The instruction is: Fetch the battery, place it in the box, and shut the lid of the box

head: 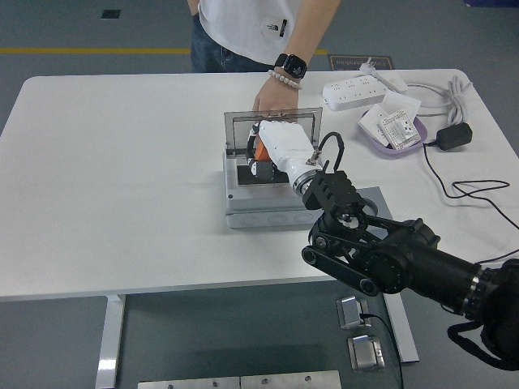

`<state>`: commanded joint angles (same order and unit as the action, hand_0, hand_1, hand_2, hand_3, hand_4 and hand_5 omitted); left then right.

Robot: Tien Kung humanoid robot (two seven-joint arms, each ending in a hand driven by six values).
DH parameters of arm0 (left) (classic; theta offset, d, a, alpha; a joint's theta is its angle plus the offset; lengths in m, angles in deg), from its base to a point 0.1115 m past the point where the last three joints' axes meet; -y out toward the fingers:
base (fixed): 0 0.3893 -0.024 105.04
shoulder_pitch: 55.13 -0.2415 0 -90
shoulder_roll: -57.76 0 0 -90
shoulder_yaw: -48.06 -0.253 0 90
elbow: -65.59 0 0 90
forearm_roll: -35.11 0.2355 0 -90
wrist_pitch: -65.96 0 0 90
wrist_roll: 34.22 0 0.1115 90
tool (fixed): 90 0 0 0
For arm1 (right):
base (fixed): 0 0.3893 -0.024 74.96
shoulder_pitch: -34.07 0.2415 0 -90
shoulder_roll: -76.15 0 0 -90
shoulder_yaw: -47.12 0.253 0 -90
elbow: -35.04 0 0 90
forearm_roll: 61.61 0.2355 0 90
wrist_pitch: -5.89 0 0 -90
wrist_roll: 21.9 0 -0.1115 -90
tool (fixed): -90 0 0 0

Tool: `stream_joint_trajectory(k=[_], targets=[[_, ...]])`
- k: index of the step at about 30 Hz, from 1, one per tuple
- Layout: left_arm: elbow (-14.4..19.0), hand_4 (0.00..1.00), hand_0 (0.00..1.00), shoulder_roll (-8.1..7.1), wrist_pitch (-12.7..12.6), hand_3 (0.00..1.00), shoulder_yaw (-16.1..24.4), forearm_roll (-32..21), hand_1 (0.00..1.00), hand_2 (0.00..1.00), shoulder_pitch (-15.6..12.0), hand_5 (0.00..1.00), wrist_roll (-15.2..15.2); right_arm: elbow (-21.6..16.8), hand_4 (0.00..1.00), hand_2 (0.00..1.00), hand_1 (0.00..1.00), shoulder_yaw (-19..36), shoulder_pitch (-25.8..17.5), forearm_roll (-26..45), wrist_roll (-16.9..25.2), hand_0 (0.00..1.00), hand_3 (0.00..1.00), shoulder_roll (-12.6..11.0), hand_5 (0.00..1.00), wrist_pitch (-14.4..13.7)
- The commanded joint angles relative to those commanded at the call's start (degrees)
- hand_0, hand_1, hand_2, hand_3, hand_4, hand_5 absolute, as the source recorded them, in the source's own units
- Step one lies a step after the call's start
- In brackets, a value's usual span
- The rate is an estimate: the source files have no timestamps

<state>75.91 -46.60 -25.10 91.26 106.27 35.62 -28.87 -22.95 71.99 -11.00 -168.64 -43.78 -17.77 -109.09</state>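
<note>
At frame centre on the white worktop (pixel 122 178), the right hand (pixel 280 146) is gripping the orange battery (pixel 259 151) over the open grey box (pixel 263 194). A person's hand (pixel 272 101) is steadying the upright lid (pixel 272 121). Releasing and closing remain.

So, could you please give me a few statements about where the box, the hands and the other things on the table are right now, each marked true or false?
1. The right hand is over the open box. True.
2. The lid lies flat and closed on the box. False: it stands upright at the box's far edge.
3. A person's hand rests at the lid's top edge. True.
4. The power strip lies left of the box. False: it lies to the far right.
5. Something orange shows beneath the right hand. True.
</note>
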Motion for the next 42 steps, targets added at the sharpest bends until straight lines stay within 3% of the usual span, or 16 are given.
stream_joint_trajectory(k=[1,6,7,12,13,20,23,30,31,33,36,37,42], targets=[[0.0,0.002,0.39,0.01,0.0,0.488,0.0,0.0,0.601,0.531,0.0,0.002,0.0,0.0,0.603,0.533,0.503,0.0,0.0,0.1,0.0,0.543,0.576,0.0,0.439,0.0],[0.0,0.002,0.39,0.05,0.1,0.488,0.0,0.1,0.601,0.531,0.1,0.002,0.1,0.0,0.603,0.533,0.503,0.1,-0.1,0.8,0.2,0.543,0.576,0.0,0.439,-0.3],[0.0,0.002,0.39,0.06,0.1,0.489,0.0,0.0,0.601,0.532,0.1,0.002,0.1,0.0,0.75,0.627,0.599,0.1,-0.1,0.8,0.2,0.654,0.641,0.0,0.58,-0.4],[0.0,0.002,0.39,0.13,0.1,0.489,0.0,0.0,0.601,0.532,0.1,0.002,0.1,-0.2,0.75,0.627,0.599,0.1,-0.1,1.0,0.0,0.654,0.641,0.0,0.58,-0.9],[0.0,0.002,0.39,0.15,0.1,0.491,0.0,0.0,0.603,0.534,0.1,0.002,0.1,-0.3,0.856,0.665,0.646,0.1,-0.2,1.1,-0.1,0.746,0.703,-0.1,0.696,-0.9],[0.0,0.002,0.39,0.43,0.1,0.49,0.1,0.1,0.604,0.534,-0.1,0.002,0.3,-3.6,0.863,0.667,0.65,1.8,-1.2,6.1,1.0,0.752,0.707,-1.6,0.708,-2.0],[0.0,0.002,0.39,0.56,0.1,0.49,0.1,0.1,0.604,0.534,-0.1,0.002,0.4,-6.8,0.863,0.667,0.65,3.8,-1.9,7.5,1.3,0.752,0.707,-2.9,0.708,-2.1],[0.0,0.002,0.39,0.88,0.2,0.49,0.0,0.2,0.604,0.534,-0.3,0.002,0.6,-14.7,0.86,0.657,0.638,9.6,-3.6,7.5,-0.2,0.747,0.696,-5.9,0.717,1.4],[0.0,0.002,0.39,0.92,0.3,0.489,0.0,0.3,0.605,0.535,-0.4,0.002,0.6,-15.7,0.851,0.615,0.583,10.2,-3.7,7.4,-0.4,0.662,0.665,-6.2,0.721,1.9],[0.0,0.002,0.39,1.02,0.3,0.489,-0.1,0.4,0.605,0.535,-0.4,0.002,0.7,-17.7,0.851,0.615,0.583,11.6,-3.7,7.5,-0.6,0.662,0.665,-6.7,0.721,2.6],[0.0,0.002,0.39,1.1,0.4,0.489,-0.3,0.3,0.605,0.535,-0.4,0.002,0.7,-18.5,0.851,0.615,0.583,12.6,-3.4,7.5,-0.6,0.662,0.665,-6.8,0.721,2.9],[0.0,0.002,0.389,1.14,0.5,0.489,-0.4,0.3,0.602,0.535,-0.3,0.002,0.7,-18.4,0.828,0.59,0.506,12.9,-3.1,7.6,-0.5,0.575,0.63,-6.6,0.738,3.0],[0.0,0.002,0.389,1.18,0.6,0.489,-0.5,0.4,0.602,0.535,-0.1,0.002,0.8,-16.2,0.828,0.59,0.506,12.9,-1.3,8.7,0.0,0.575,0.63,-5.9,0.738,2.7]])
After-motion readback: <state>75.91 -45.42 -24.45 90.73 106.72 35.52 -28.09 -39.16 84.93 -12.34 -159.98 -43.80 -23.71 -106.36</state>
